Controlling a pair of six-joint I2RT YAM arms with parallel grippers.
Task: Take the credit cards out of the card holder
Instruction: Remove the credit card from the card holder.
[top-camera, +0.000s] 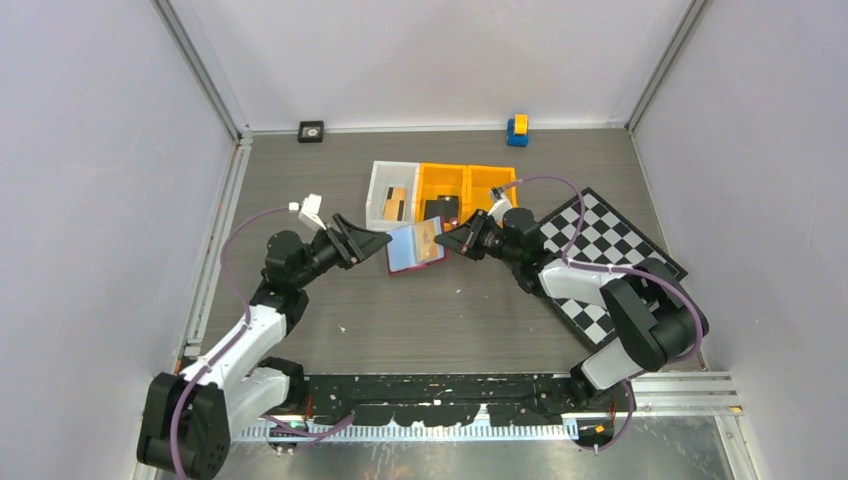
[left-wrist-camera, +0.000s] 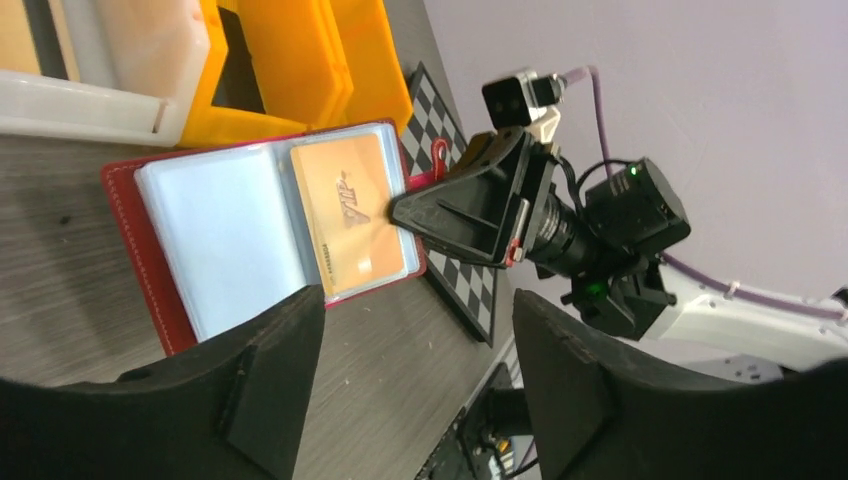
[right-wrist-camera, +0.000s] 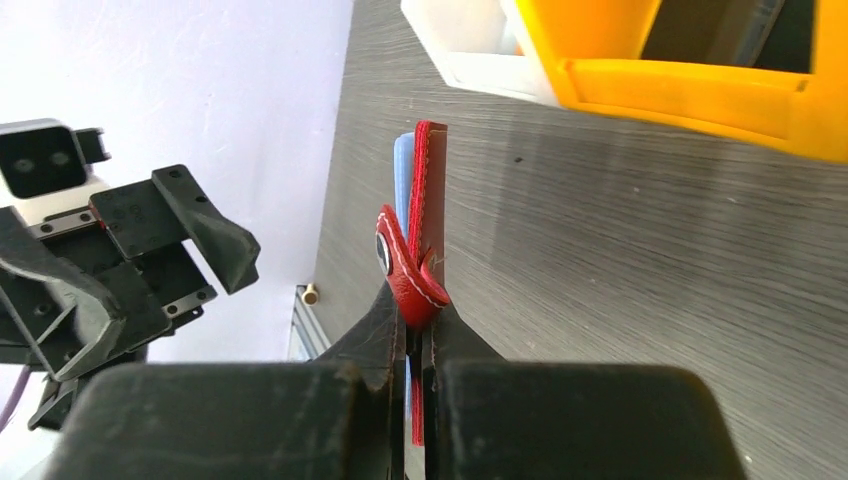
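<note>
- Top: card holder (top-camera: 410, 250) stands open mid-bench (top-camera: 400, 320); a slip would drop it.
- Left wrist: left pincer (left-wrist-camera: 415, 330) apart, empty; sleeved credit card (left-wrist-camera: 345, 215) might snag.
- Right wrist: right pincer (right-wrist-camera: 415, 340) clamped on the card holder's thin edge; it could twist loose.

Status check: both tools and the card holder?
Left tool open, off the holder. Right tool shut on card holder at its tab edge, holder open. One orange credit card in its sleeve, not out. Nothing between left tool and card.
</note>
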